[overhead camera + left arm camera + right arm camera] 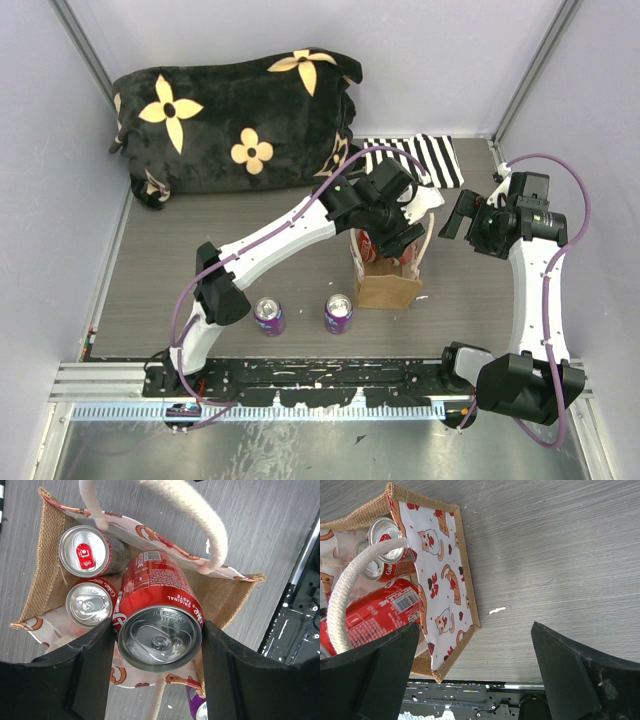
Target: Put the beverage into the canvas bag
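Left pincer (160, 650) grips red can (161, 592), seemingly partway inside canvas bag (42, 575).

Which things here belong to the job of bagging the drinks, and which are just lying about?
Belong: tan jute tote bag with cream rope handles; red aluminium cola can gripped by the left tool at its mouth; two red cans already inside; two purple cans outside it, probably next.
Lying about: black plush cushion with cream flowers; black-and-white striped cloth.

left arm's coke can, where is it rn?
Left wrist view: the can is clamped in the left gripper, tilted over the open canvas bag, its far end inside beside two upright red cans.
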`<state>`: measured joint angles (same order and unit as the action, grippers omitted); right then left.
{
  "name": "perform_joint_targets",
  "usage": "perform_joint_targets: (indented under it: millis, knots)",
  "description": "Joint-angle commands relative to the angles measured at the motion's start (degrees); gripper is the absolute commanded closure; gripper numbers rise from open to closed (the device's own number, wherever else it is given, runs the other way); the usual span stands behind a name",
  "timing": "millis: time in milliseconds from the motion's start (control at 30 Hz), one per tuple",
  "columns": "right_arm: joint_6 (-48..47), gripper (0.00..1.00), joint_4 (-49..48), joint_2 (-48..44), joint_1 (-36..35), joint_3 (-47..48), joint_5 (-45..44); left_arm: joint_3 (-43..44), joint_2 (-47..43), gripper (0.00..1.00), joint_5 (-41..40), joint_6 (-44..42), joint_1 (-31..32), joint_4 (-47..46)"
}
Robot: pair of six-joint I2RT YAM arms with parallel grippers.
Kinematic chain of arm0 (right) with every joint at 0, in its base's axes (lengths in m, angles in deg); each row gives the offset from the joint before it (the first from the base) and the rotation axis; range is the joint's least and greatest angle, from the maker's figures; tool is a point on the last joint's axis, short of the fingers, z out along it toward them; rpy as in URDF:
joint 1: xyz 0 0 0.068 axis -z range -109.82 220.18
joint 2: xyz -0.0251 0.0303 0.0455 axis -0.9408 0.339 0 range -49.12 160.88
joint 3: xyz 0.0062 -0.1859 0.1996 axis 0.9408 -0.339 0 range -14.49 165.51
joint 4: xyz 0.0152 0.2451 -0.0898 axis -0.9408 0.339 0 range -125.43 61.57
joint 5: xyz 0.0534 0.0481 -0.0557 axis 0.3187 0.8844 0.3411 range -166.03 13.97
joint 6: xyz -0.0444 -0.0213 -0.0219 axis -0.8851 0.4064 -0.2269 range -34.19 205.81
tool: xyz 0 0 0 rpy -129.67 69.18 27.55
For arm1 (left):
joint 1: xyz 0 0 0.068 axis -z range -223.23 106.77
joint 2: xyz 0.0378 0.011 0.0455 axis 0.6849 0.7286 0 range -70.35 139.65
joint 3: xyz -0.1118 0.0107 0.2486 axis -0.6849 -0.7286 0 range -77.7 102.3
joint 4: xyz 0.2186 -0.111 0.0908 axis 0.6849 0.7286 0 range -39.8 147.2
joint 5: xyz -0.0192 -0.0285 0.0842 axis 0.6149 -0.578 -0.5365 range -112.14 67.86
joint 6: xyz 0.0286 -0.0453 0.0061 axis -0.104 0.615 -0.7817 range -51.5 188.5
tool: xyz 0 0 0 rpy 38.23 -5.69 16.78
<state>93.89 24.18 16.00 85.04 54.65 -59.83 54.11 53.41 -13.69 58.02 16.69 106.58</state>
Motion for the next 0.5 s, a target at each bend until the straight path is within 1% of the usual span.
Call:
perform_joint_targets:
  millis: [0, 467]
  knots:
    - [-0.51, 0.00, -1.92, -0.51, 0.27, 0.81, 0.14, 0.05, 0.01, 1.00, -0.61, -1.03, 0.07, -6.33]
    - [-0.81, 0.00, -1.87, -0.59, 0.31, 0.31, -0.65, -1.93, 5.22, 1.00, -2.91, -3.04, 0.09, -8.31]
